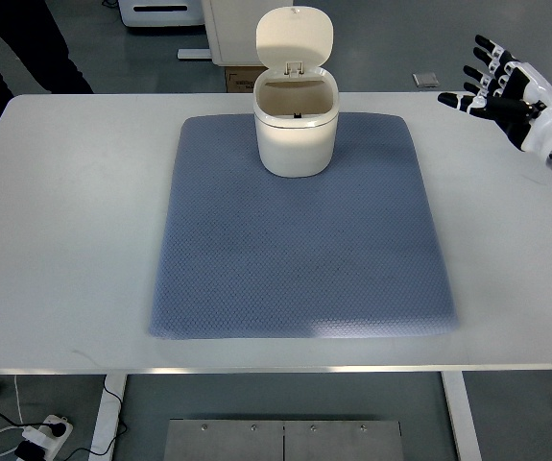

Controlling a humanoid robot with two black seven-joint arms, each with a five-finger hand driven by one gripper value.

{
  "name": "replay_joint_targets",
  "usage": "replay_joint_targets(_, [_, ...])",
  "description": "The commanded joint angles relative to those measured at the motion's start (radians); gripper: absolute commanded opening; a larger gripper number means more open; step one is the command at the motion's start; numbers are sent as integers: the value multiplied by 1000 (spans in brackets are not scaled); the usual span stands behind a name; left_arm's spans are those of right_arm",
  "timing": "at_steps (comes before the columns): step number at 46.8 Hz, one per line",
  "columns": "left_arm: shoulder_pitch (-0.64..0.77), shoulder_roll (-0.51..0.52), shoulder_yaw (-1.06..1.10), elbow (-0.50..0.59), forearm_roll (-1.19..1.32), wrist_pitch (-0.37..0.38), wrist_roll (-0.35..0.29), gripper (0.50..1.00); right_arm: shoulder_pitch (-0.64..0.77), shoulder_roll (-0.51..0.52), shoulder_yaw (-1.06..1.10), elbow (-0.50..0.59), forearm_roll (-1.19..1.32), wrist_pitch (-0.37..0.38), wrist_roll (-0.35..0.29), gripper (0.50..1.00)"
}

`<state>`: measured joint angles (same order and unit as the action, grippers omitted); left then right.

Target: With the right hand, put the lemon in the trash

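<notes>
- right hand (506,86): comes in from the right edge at the far right of the scene, raised over the far right part of the table; fingers (481,72) spread apart and pointing left, palm empty, nothing pinched or held.
- wrist and forearm: white and black casing runs from the hand to the right edge; a further dark part of the arm shows lower on that edge.
- trash bin (296,130): small cream-white bin, upright, at the far middle of the blue mat; its hinged lid (295,36) stands raised at the far side, mouth open upward.
- bin interior: only the upper inner wall and a dark fitting at the near rim show; the contents at the bottom cannot be told from this view.
- lemon: not visible on the mat, on the table or in the hand; whether it lies inside the bin cannot be told.
- blue mat (300,250): textured, lies flat across the middle of the table, bare apart from the bin.
- table (64,230): white, bare to the left and right of the mat.
- person (21,48): dark clothing shows at the far left corner, behind the table.
- floor: a power strip (40,437) with cables lies at the near left, below the table edge.
</notes>
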<state>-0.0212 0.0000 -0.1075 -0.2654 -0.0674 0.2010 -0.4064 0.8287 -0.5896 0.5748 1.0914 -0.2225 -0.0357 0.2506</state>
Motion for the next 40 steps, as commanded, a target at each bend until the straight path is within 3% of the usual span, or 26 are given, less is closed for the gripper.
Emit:
replay_joint_targets(1, [1,0,0,0,0,0,0,1000,-10,7,10,-22,64,0,-8,1000])
replay_joint_targets(13, [1,0,0,0,0,-2,0,1000,-11,100,14,-201,212,25,-56,1000])
replay_joint_targets(24, [0,0,0,0,0,0,0,1000,-11,198,68,-375,285,118,-120,1000])
replay_joint_targets(28, [1,0,0,0,0,0,0,1000,-11,217,103,-398,313,137,-149,1000])
replay_joint_targets(40, [0,0,0,0,0,0,0,1000,-19,220,106,-396,313,140,-143,1000])
